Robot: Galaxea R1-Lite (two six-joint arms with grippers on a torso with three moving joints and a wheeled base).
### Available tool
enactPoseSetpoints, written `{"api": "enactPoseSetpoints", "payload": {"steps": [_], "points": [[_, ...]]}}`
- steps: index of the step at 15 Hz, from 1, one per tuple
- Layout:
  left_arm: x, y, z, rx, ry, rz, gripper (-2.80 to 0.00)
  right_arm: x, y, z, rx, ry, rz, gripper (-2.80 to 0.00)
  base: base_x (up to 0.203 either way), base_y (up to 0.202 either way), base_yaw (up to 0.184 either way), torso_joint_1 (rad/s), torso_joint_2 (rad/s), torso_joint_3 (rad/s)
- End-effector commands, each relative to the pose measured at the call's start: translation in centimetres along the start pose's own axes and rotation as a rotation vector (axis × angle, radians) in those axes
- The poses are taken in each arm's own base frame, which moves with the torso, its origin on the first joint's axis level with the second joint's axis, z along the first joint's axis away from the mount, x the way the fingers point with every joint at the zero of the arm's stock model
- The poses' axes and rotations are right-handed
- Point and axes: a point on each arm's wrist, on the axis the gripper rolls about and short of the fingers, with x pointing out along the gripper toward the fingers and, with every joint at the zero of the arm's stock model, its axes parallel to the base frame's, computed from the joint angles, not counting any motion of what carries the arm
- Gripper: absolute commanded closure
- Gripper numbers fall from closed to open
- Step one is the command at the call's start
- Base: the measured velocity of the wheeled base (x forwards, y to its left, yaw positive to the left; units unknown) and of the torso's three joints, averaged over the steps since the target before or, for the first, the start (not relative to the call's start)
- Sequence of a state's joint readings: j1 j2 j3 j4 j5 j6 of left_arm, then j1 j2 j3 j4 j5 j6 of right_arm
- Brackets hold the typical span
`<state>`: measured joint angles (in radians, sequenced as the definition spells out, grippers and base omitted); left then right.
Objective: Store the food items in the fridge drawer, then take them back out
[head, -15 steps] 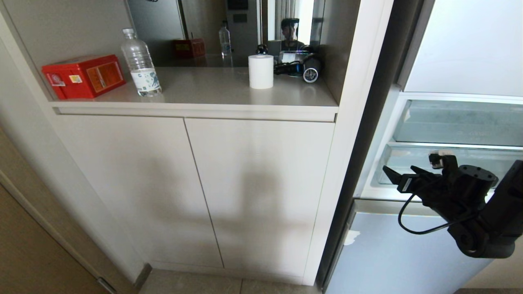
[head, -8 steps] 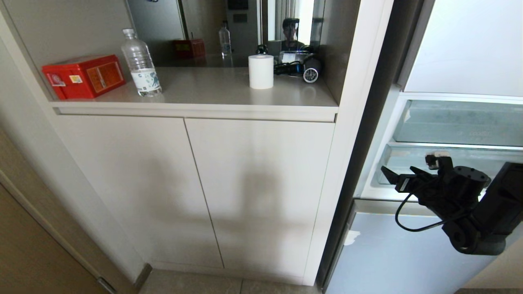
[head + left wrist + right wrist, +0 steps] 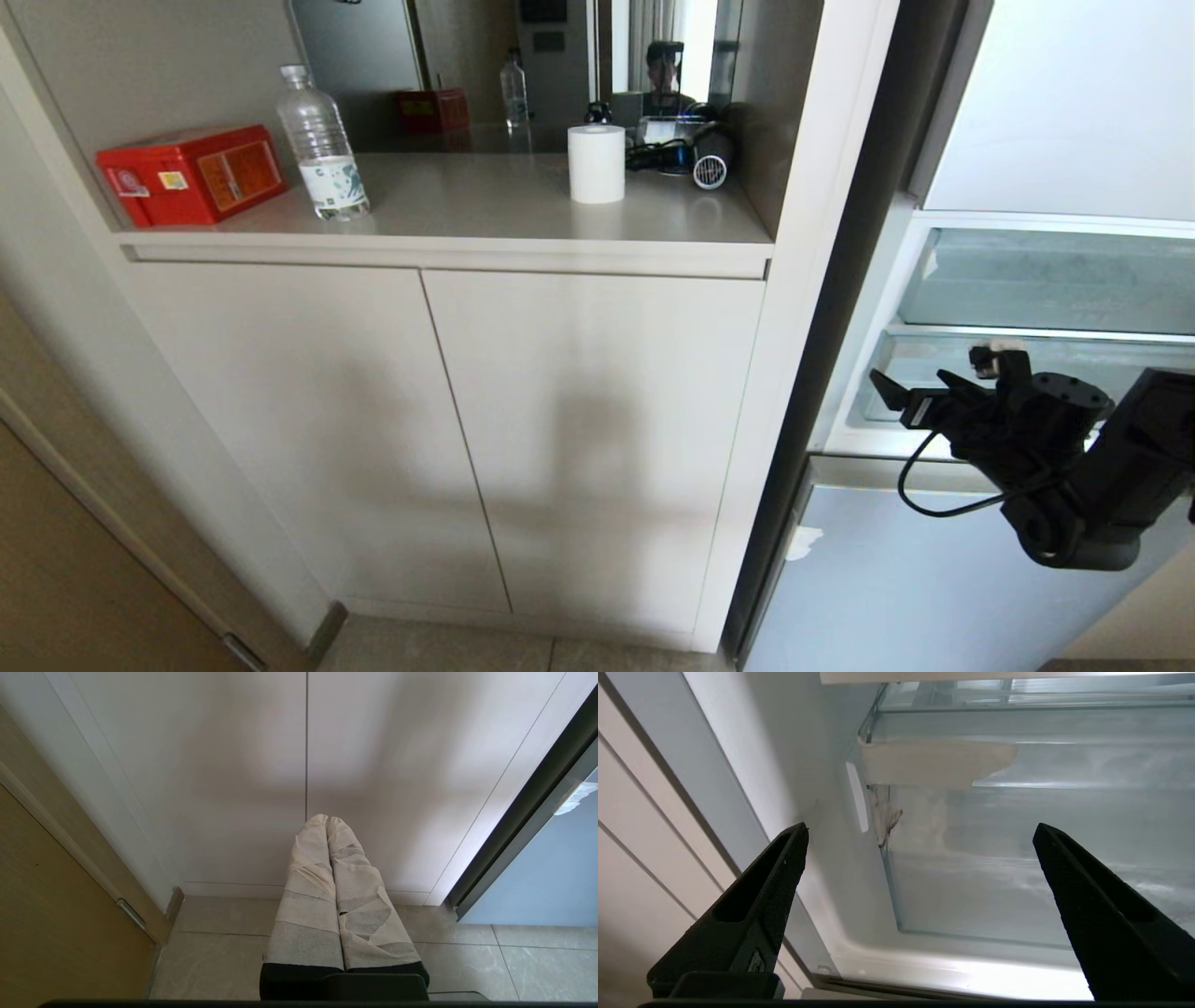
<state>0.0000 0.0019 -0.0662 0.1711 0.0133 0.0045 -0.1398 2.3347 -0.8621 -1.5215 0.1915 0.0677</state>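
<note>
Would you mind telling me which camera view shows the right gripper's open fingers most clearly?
The right wrist view: both black fingers of the right gripper stand wide apart, facing the fridge drawer. The head view shows it side-on; the left wrist view misses it.

Worktop [image 3: 485, 210]: one red box [image 3: 191, 174], one water bottle [image 3: 322, 147], one paper roll [image 3: 597, 163], one hair dryer [image 3: 709, 157]. Two cabinet doors [image 3: 597, 439] below. Two clear fridge drawers [image 3: 1046, 280].

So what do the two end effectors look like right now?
Right end effector: matte black, two long tapered fingers with finely textured pads, a looped black cable under the wrist. Left end effector: black base, fingers wrapped in pale, peeling tape.
</note>
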Motion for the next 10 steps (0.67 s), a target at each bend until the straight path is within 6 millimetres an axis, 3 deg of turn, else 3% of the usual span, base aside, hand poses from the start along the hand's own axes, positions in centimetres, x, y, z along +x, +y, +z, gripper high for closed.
{"api": "enactPoseSetpoints", "payload": {"steps": [1, 10], "points": [[0.0, 0.0, -0.01, 0.0, 0.001, 0.001, 0.0, 0.14, -0.03, 0.04, -0.002, -0.012, -0.003, -2.8, 0.0, 0.0, 0.0, 0.0, 0.0, 0.0], [0.0, 0.0, -0.01, 0.0, 0.001, 0.001, 0.0, 0.2, 0.08, 0.01, -0.002, -0.012, -0.003, -2.8, 0.0, 0.0, 0.0, 0.0, 0.0, 0.0]]}}
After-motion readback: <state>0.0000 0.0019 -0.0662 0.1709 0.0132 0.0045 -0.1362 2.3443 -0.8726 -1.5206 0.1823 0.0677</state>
